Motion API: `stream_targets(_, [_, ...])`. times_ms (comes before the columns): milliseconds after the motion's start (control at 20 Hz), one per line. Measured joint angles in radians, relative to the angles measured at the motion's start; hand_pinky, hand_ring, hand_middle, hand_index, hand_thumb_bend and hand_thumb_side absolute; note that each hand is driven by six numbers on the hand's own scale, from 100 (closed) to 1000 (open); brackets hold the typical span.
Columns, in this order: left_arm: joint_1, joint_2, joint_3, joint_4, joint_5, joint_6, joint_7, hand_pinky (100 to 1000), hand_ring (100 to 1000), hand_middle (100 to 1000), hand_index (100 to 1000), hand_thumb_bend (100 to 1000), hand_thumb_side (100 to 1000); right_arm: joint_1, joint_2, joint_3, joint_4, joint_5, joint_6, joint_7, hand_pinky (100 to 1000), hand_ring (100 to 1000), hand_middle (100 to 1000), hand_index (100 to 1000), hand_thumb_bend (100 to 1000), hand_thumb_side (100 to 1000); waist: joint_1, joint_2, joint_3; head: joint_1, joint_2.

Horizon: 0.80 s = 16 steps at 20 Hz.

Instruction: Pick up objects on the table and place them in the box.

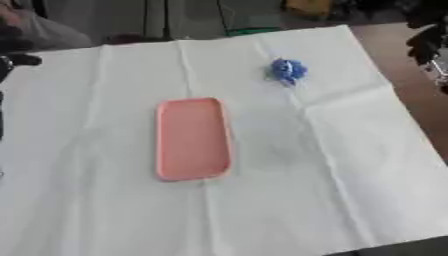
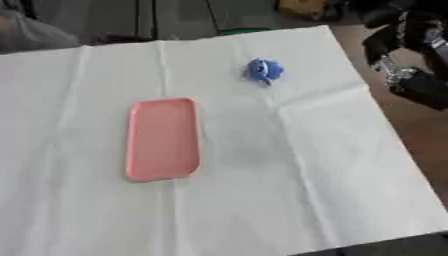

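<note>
At the far left edge of the left eye view, your left hand [image 1: 12, 52] shows only as a dark shape by the corner of the white cloth [image 1: 114, 210]; you cannot tell from here how its fingers stand. It is touching nothing of the task.

Moving right from that hand, well apart from it, the pink tray [image 1: 192, 138] lies flat near the middle of the cloth, long side running away from you. This shallow, rounded tray is the nearest thing to a box in view, and it looks empty: nothing lies in it.

Further right and farther from you sits the small blue object [image 2: 262, 70], alone on the cloth, apart from the tray. Judging by its crumpled, irregular outline, it is probably light and soft, so it should give under the fingers rather than slip. Take it from above, thumb on one side and fingers on the other, across its middle. Being light, it may skid on the cloth if you nudge it first.

At the right edge, your right hand [image 2: 411, 60] hangs beyond the cloth's border, above the brown table [image 2: 420, 145], holding nothing. Whether its fingers are curled or straight cannot be made out. The blue object lies to its left, near but clear of it.
</note>
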State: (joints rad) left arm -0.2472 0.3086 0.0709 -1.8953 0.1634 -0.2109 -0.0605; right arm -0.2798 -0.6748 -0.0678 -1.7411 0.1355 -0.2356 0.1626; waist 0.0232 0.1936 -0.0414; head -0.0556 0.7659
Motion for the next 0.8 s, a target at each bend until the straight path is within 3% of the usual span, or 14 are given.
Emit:
stream_targets(300, [0.000,0.000,-0.006,0.000,0.000,0.000,-0.003,648,691,668,767,209,877,-0.107,-0.053,0.031,0.131,0.054,-0.018,0.028,684,644,784,735,286,626,0.006,0.004,0.009,-0.005,0.000])
stream_targets(550, [-0.010,0.000,-0.012,0.000,0.002,0.000,-0.010,648,691,667,767,208,882,-0.225,-0.103,0.074,0.266,0.165,-0.068,0.055,710,668,787,763,301,625,0.010,0.027,0.029,-0.014,0.000])
stream_targets(600, [-0.012,0.000,-0.012,0.000,0.003,0.000,-0.011,648,691,667,767,194,878,-0.246,-0.110,0.080,0.296,0.187,-0.077,0.058,711,669,787,766,179,603,0.011,0.030,0.032,-0.017,0.000])
stream_targets(650, [-0.015,0.000,-0.013,0.000,0.003,-0.001,-0.012,648,691,667,767,208,883,-0.264,-0.115,0.083,0.324,0.206,-0.086,0.059,712,669,787,769,303,623,0.012,0.034,0.035,-0.018,0.000])
stream_targets(800, [-0.017,0.000,-0.017,0.000,0.003,-0.001,-0.016,648,691,668,767,208,882,-0.312,-0.116,0.090,0.404,0.249,-0.106,0.061,726,681,787,783,324,612,0.013,0.039,0.045,-0.025,0.000])
